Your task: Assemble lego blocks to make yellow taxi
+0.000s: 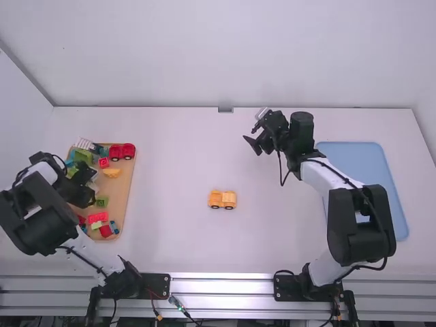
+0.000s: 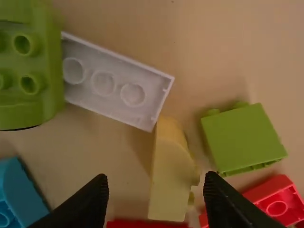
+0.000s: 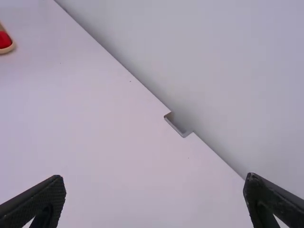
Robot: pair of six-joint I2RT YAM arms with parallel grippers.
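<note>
Over the block tray at the far left is my left gripper. In the left wrist view my left gripper stands open, with a pale yellow block lying between and beyond its fingertips. An orange-yellow car piece on wheels sits upright on the table's middle. A yellow block lies in the tray. My right gripper hangs above the table's far right half; in the right wrist view my right gripper is wide open and holds nothing.
The wooden tray holds several blocks, among them a red wheeled piece, a green block and a white piece. A blue tray lies at the right, partly under the right arm.
</note>
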